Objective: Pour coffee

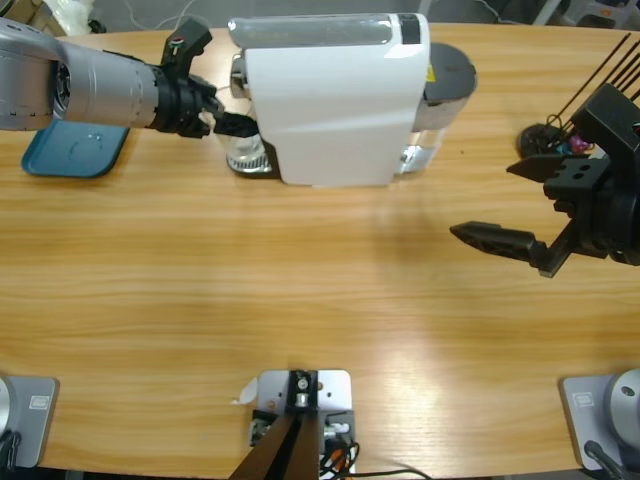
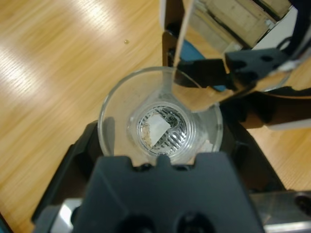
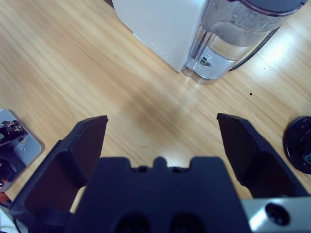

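While the right gripper (image 1: pixel 505 205) hangs wide open and empty over bare wooden table (image 1: pixel 300 290), the left gripper (image 1: pixel 232 125) stands open around a clear glass tumbler (image 2: pixel 160 128) on the white coffee machine's (image 1: pixel 335 95) drip grate; no coffee shows inside it.

Long wooden table (image 1: pixel 300 300), glossy light-oak grain, soft overhead glare, cluttered dim far edge

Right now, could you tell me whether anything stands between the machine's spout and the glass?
Nothing visible does: the empty glass, between the left gripper's open fingers, sits open under the spout of the coffee machine.
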Robot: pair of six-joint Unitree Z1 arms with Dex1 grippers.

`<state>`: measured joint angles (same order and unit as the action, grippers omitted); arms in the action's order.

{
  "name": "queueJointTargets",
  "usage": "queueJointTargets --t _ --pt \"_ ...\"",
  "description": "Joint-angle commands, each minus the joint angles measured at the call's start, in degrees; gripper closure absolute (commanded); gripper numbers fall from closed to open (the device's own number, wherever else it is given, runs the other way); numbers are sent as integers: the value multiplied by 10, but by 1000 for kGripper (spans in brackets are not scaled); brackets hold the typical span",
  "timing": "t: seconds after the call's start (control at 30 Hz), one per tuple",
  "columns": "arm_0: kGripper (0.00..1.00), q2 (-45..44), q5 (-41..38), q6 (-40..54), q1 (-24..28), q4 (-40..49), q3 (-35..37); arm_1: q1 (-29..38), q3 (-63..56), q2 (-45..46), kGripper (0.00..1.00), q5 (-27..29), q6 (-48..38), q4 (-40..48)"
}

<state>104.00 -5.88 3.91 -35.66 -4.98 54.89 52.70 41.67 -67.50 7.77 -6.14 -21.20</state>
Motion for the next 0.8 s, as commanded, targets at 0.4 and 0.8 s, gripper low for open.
queueJointTargets --t 0.4,0.8 --pt "4 8 -19 4 -6 57 9 -6 -24 0 0 -6 -7 9" --pt "4 -80 -19 -5 39 97 -30 -6 -24 -3 0 -8 -7 11"
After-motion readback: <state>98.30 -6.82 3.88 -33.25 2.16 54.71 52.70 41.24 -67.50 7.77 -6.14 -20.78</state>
